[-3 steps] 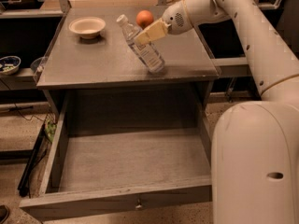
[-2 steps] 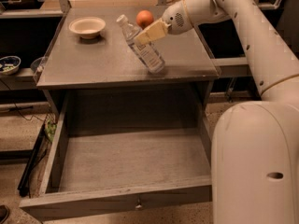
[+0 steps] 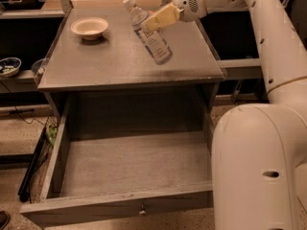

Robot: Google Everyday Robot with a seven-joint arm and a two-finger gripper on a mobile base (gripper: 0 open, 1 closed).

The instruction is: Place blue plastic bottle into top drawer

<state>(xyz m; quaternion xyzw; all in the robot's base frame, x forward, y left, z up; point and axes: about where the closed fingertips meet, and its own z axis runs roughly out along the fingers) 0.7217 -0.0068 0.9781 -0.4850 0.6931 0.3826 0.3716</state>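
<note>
Although the pale label carries some print, none of it is legible. The blue plastic bottle [image 3: 154, 42] is tilted, white cap up and to the left, base down and to the right, over the rear right part of the grey worktop [image 3: 96, 61]. Cannot tell whether the base touches the surface.

The hand [image 3: 156, 20] comes in from the right and is closed around the bottle's upper part, just below the neck, its yellowish fingers [image 3: 163, 16] pressed against the clear plastic. The white arm [image 3: 268, 28] runs back to the right edge of view.

Against one second ago, the bottle sits higher in the view and the hand has risen with it. The tilt is much the same.

A cream bowl [image 3: 89, 28] stands on the worktop's rear left, well apart from the bottle.

The top drawer [image 3: 96, 211] is below the worktop, pulled fully out towards the camera, as it was before. There is a small knob [image 3: 142, 208] at the centre of its front panel.

The robot's white base [image 3: 259, 171] is at lower right, beside the drawer.
</note>
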